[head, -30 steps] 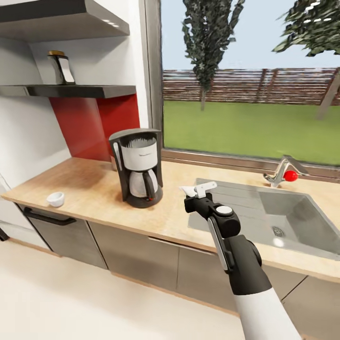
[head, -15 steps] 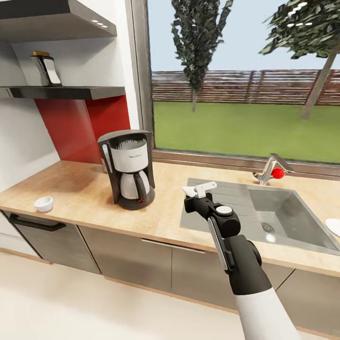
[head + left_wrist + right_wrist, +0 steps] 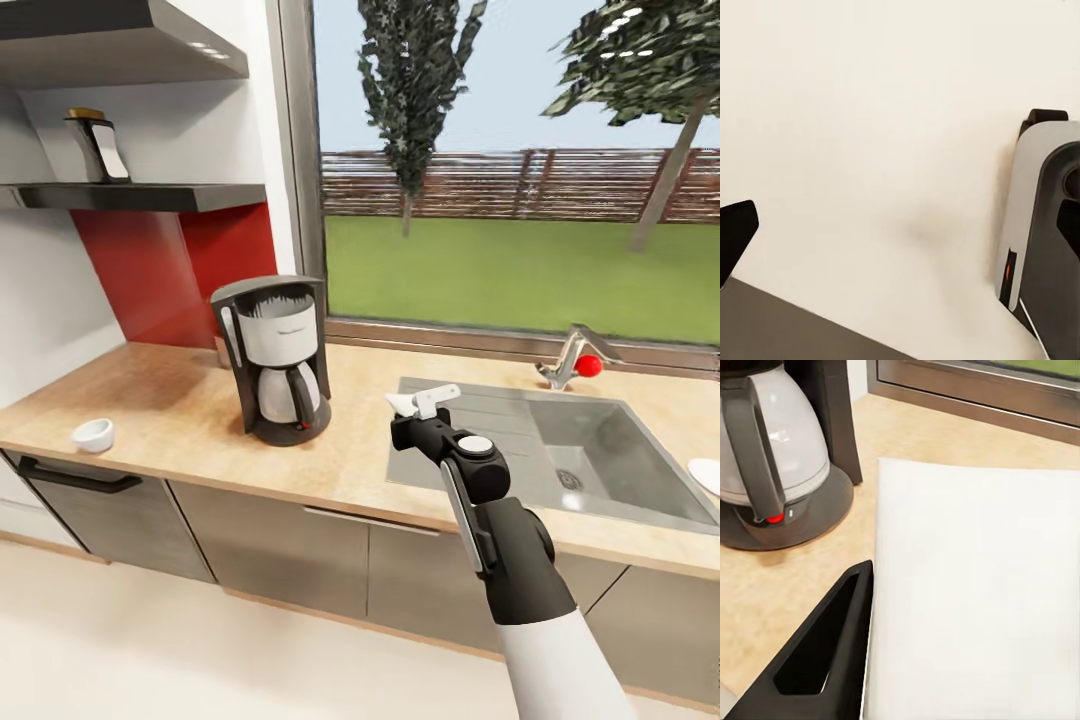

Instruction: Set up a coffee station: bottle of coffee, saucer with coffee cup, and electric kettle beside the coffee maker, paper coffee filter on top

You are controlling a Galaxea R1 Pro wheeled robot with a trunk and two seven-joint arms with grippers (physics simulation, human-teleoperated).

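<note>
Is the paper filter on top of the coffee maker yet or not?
Not yet. The paper filter is held in the right gripper above the countertop, right of the coffee maker, apart from it.

The saucer is cut by the head view's right edge. In the right wrist view the paper coffee filter hides one finger of the right claw, and the coffee maker is cropped above its carafe.

The right arm reaches forward and up from low down, white forearm leading into a black wrist. Its right gripper points away and slightly left, fingers pinched closed on the paper coffee filter.
</note>
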